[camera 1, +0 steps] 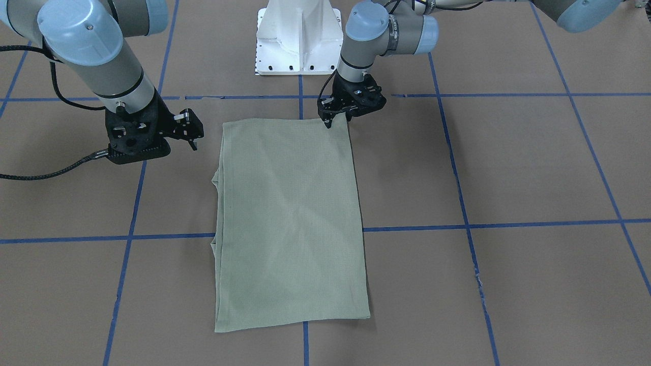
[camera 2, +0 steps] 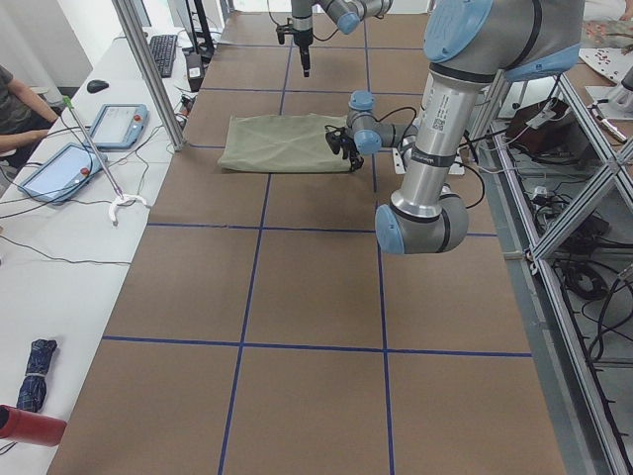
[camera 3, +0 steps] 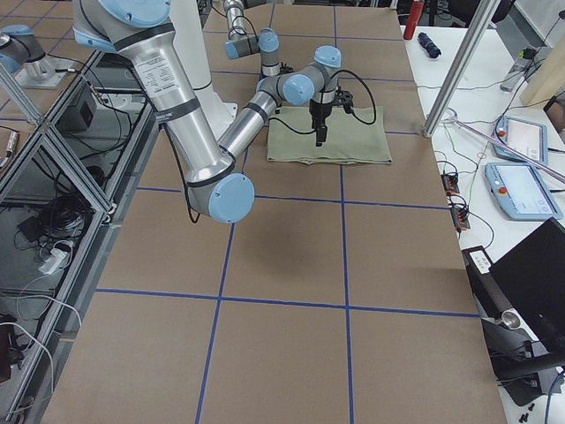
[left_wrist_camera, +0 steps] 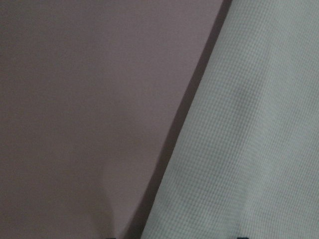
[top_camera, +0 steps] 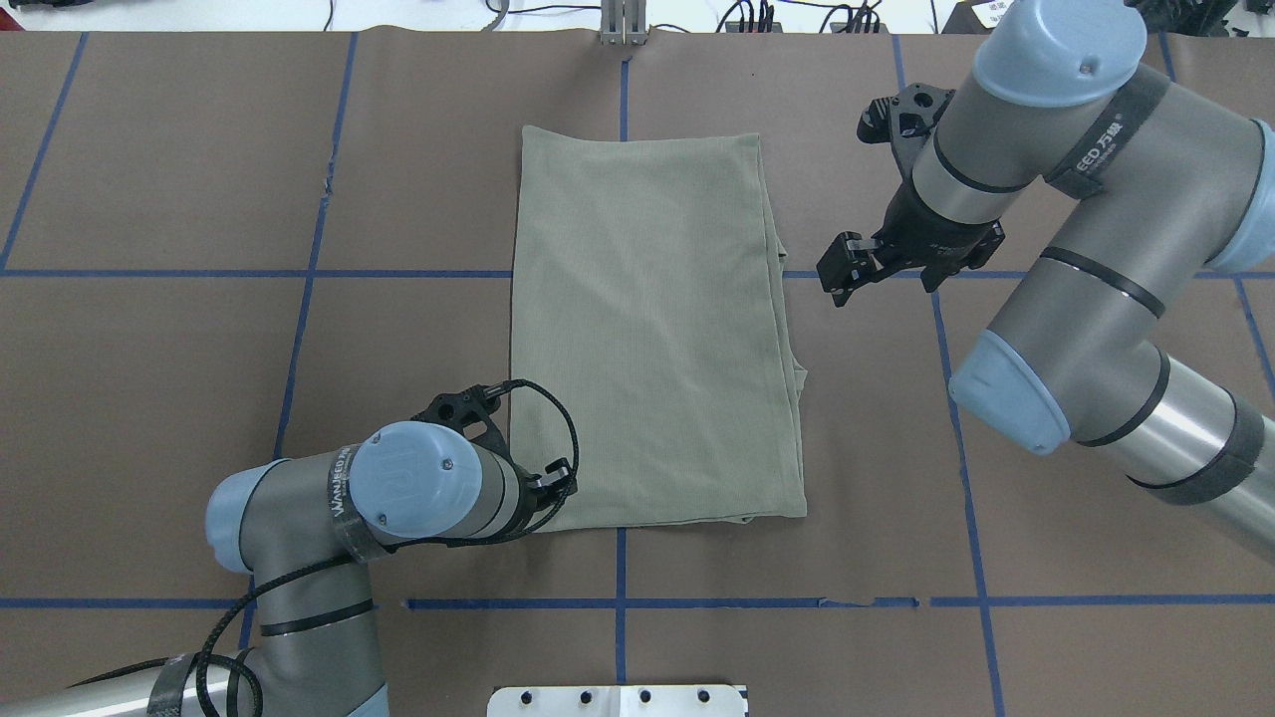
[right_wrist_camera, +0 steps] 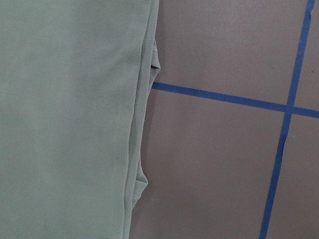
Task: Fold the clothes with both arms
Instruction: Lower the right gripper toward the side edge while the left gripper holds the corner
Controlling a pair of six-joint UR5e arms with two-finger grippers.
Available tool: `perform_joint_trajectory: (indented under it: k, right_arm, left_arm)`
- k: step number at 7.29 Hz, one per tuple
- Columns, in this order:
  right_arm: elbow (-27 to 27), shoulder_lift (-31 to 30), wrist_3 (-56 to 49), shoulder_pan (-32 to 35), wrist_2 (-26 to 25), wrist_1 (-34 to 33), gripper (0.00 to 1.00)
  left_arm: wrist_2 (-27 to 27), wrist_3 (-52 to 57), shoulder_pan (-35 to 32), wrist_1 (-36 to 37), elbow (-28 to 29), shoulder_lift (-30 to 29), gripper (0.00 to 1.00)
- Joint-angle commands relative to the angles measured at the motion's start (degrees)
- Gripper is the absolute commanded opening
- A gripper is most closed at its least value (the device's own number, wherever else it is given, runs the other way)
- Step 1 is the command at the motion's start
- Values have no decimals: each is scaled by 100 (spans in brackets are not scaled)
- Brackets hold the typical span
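The clothes are one sage-green shirt (top_camera: pixel 647 329), folded into a long flat rectangle (camera 1: pixel 290 218) in the middle of the brown table. My left gripper (top_camera: pixel 543 485) is down low at the shirt's near left corner (camera 1: pixel 335 121). It looks open, and the left wrist view shows only the shirt's edge (left_wrist_camera: pixel 249 124) and bare table. My right gripper (top_camera: pixel 845 274) hovers open over bare table just off the shirt's right edge (camera 1: pixel 189 131), holding nothing. The layered side edge of the shirt (right_wrist_camera: pixel 65 119) fills the left of the right wrist view.
Blue tape lines (top_camera: pixel 618 602) mark a grid on the table. The white pedestal base (camera 1: pixel 297 40) stands at the robot's edge. A side bench with tablets (camera 2: pixel 117 124) and a seated person (camera 2: pixel 15 109) runs along the far side, with metal posts (camera 2: pixel 148 69).
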Motion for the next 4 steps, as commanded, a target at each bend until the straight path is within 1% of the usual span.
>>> perform_joint_trajectory:
  k: [1,2,3,4]
  right_arm:
    - [23,0,7,2,7,0,100]
    - [23,0,7,2,7,0,100]
    - [41,-9,15,2,16,0,100]
    - [76,-35,155,-24,33,0,100]
  left_arm:
    - [68,8,8,-5,-47,-1,18]
    - [86,8,0,-5,-109,16,3]
    - [95,8,8,-5,-214,51,0]
    - [129,8,8,90,-398,52,0]
